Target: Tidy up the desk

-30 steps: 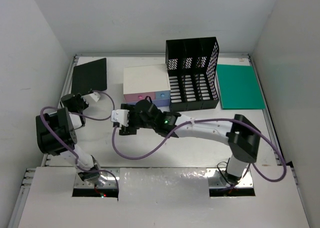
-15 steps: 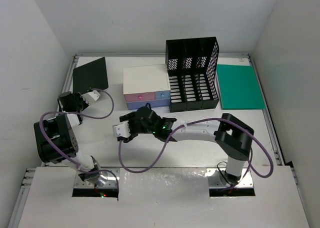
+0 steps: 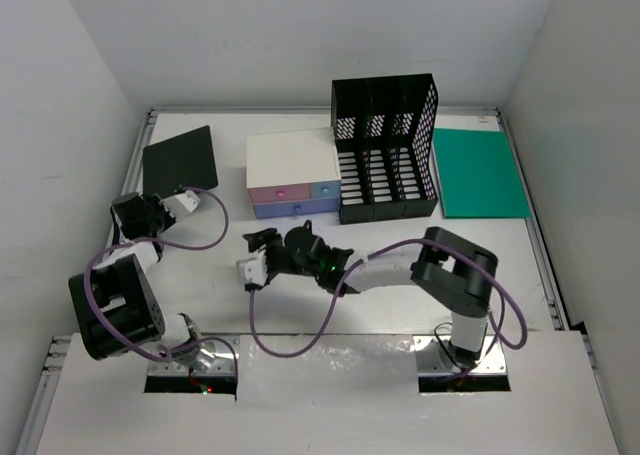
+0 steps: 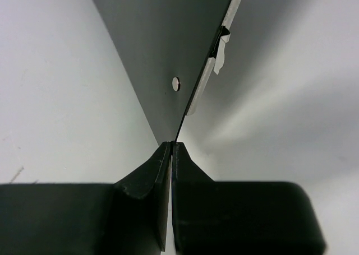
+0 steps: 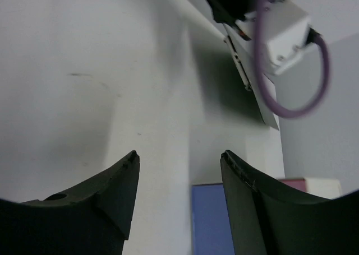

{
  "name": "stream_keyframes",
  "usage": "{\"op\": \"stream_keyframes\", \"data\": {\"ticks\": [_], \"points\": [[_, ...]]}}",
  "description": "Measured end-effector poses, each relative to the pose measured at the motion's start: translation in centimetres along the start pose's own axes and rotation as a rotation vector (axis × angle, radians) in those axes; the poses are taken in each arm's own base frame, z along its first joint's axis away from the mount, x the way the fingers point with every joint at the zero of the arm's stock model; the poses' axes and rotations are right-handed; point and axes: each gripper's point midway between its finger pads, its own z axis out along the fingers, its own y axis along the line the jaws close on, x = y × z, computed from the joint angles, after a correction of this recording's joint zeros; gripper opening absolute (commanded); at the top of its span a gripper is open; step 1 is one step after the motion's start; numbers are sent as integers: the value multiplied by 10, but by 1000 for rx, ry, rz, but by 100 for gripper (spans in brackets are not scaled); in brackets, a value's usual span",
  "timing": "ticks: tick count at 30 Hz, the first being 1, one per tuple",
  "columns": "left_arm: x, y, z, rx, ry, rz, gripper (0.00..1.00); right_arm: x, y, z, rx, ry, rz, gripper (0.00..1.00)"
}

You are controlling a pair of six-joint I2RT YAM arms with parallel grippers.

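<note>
The desk [image 3: 200, 275] is the large white tabletop. My left gripper [image 3: 147, 197] is at its far left and is shut on the near corner of a thin black folder [image 3: 180, 155]. In the left wrist view the jaws [image 4: 171, 144] pinch the folder's dark edge [image 4: 162, 47], which is tilted up off the desk [image 4: 50, 87]. My right gripper [image 3: 262, 241] is open and empty, low over the desk just in front of the drawer box's left end. In the right wrist view [image 5: 179, 154] there is bare desk [image 5: 84, 53] and the box's blue front between its fingers.
A black mesh file organizer [image 3: 385, 165] stands at the back centre, with a green folder [image 3: 480, 172] lying to its right. The drawer box has pink and blue drawers; its blue front [image 5: 213, 216] is close to my right fingers. Purple cables trail from both arms.
My right arm has folded back, and its gripper has moved lower. My left gripper has shifted nearer, still pinching the black folder, which turned slightly.
</note>
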Motion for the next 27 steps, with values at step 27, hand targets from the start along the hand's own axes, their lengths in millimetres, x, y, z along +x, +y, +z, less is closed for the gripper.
{"op": "stream_keyframes", "data": {"ticks": [27], "points": [[3,-35,-36,89,10,81,0,73,-1,128,222,274,-535,55]]}}
